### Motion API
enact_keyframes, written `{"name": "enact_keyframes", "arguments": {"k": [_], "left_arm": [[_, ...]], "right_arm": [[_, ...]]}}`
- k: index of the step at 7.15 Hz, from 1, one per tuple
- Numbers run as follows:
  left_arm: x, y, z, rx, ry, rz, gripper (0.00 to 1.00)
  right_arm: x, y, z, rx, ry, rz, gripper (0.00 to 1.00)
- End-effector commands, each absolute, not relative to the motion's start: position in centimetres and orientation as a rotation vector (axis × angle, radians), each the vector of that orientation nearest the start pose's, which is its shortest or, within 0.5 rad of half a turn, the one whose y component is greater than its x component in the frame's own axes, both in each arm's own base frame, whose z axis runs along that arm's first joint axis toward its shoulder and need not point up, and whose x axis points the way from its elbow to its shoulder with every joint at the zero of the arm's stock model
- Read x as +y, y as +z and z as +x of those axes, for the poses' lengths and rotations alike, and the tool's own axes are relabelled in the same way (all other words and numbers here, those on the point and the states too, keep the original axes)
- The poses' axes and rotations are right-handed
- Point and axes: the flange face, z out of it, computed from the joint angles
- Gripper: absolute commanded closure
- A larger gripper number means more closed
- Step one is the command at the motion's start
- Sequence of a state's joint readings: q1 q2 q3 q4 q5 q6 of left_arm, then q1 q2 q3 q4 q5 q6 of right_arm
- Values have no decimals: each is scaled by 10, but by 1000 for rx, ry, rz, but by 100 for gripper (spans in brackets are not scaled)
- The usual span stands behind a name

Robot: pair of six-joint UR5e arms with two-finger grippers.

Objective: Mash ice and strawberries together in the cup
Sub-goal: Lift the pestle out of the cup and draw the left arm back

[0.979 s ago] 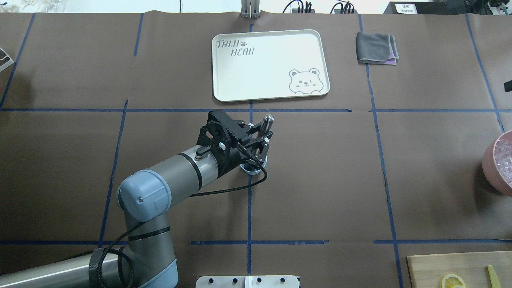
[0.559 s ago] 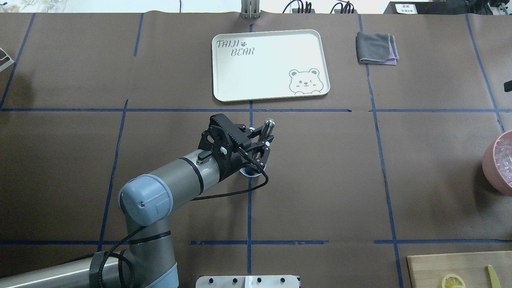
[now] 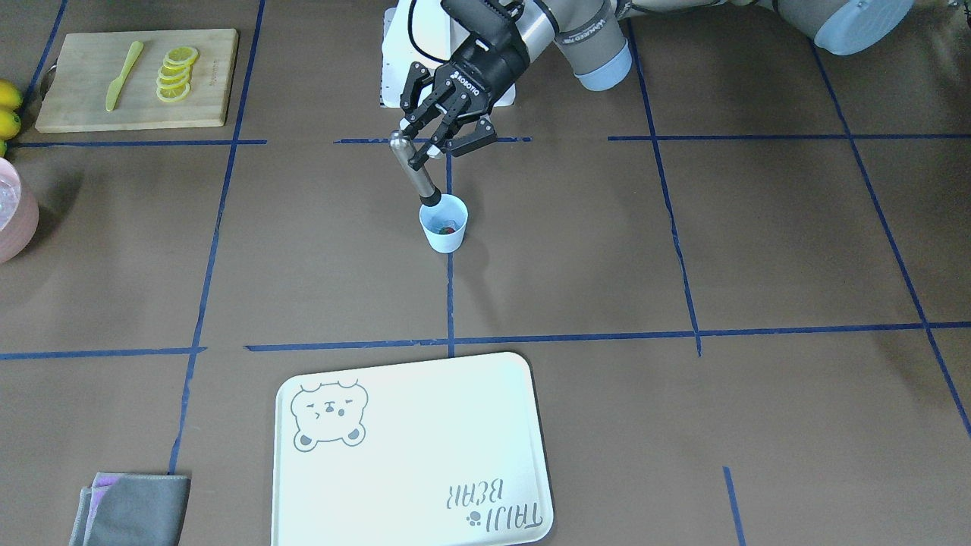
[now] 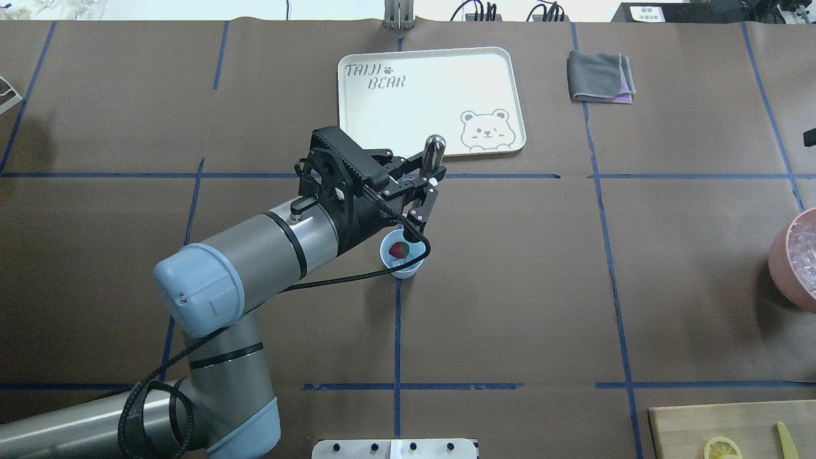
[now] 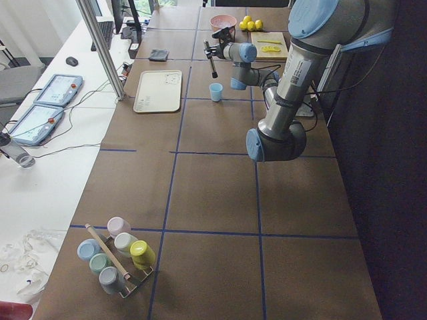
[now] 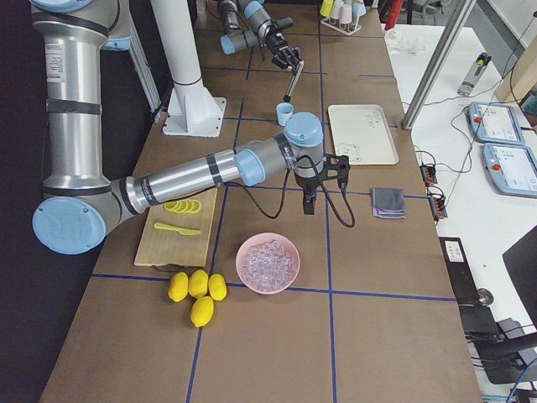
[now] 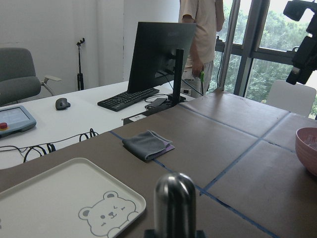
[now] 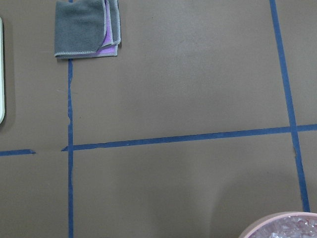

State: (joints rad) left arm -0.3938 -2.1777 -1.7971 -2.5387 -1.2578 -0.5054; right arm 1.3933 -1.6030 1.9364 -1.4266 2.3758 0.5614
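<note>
Overhead exterior: left claw clenched on steel muddler over cup; right claw state unclear.

"TAIJI BEAR" txt on tray

white desk, black monitor, grey chair, windows onto green trees.

One pale blue cup is standing on the desk, holding one strawberry, and one metal muddler is showing too. One bear-print tray, one folded grey cloth, four whole lemons and one pink bowl of ice cubes, too many to count, are lying around. One wooden cutting board is carrying one yellow-green knife and a row of lemon slices, overlapping so that their number is staying unclear.
</note>
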Motion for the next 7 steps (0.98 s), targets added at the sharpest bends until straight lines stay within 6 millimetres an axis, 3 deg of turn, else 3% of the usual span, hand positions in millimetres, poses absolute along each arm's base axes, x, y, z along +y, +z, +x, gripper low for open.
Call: {"name": "enact_keyframes", "arguments": {"k": [1, 2, 3, 4, 5, 6, 7], "left_arm": [[-396, 93, 432, 945, 234, 1228, 100], [-414, 103, 420, 897, 172, 1156, 100], [-422, 135, 421, 910, 96, 1020, 100], [-438, 170, 407, 905, 91, 876, 100], [-461, 213, 377, 919, 112, 686, 100], [-484, 253, 330, 919, 97, 570, 100], [-487, 318, 297, 899, 80, 421, 100]], "right_arm": [[-479, 475, -24, -898, 165, 134, 0], [-479, 477, -24, -898, 167, 131, 0], [-478, 478, -24, -897, 167, 129, 0], [-479, 480, -24, -896, 167, 127, 0], [-479, 481, -24, -894, 168, 126, 0], [-478, 481, -24, -895, 167, 125, 0], [-479, 484, -24, -892, 167, 122, 0]]}}
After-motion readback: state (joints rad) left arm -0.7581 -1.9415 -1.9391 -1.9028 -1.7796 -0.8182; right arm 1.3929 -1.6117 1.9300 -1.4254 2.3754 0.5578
